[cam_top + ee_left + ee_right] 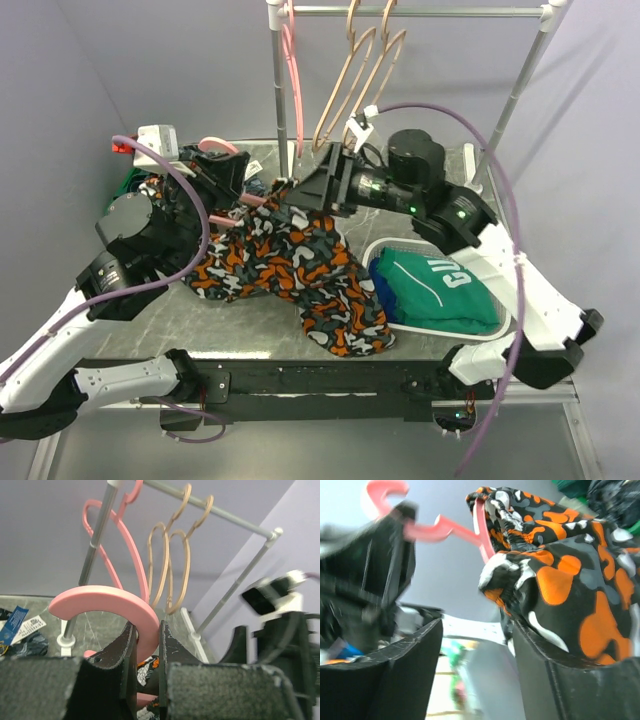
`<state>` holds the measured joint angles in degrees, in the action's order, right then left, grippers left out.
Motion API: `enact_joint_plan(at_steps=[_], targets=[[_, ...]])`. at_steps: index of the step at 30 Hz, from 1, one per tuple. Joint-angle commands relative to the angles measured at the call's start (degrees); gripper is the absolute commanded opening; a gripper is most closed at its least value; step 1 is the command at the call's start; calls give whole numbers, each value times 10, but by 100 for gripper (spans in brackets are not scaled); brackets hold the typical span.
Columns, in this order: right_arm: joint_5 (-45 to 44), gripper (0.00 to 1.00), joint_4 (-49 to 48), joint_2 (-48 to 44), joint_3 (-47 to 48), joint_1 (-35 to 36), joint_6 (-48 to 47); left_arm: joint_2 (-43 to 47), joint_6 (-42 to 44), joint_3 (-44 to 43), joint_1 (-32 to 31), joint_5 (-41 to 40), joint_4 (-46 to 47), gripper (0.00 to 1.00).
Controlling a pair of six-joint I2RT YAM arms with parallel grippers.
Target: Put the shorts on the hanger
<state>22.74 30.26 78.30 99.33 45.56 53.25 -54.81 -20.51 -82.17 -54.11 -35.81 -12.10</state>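
Pink hanger, hook leftward, its body inside camouflage shorts

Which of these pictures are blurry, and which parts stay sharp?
Top external view: crisp and evenly lit throughout, with the print on the shorts clear and only soft shadows. Left wrist view: the hook of the hanger is sharp, while the right arm at the edge is smeared. Right wrist view: the shorts are fairly clear, but the left arm and the background are blurred.
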Motion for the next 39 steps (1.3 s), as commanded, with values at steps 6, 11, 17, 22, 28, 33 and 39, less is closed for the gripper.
enact_joint_plan(at_steps=[6, 11, 17, 22, 28, 33, 39], targets=[[-173, 77, 77, -169, -64, 40, -349, 18, -17, -36, -2, 73, -81, 1], [-260, 79, 21, -197, -183, 137, -407, 24, -14, -34, -2, 98, -114, 1], [-352, 80, 44, -141, -147, 192, -459, 26, -13, -41, -2, 127, -132, 1], [-385, 81, 73, -80, -110, 222, -475, 28, -17, -31, -2, 142, -130, 1], [-395, 79, 59, -81, -125, 253, -469, 29, -16, -17, -2, 142, -126, 1], [-362, 79, 43, -100, -158, 261, -463, 31, -16, -11, -2, 144, -119, 1], [-324, 79, 18, -132, -192, 273, -451, 36, -16, -4, -2, 142, -119, 1]])
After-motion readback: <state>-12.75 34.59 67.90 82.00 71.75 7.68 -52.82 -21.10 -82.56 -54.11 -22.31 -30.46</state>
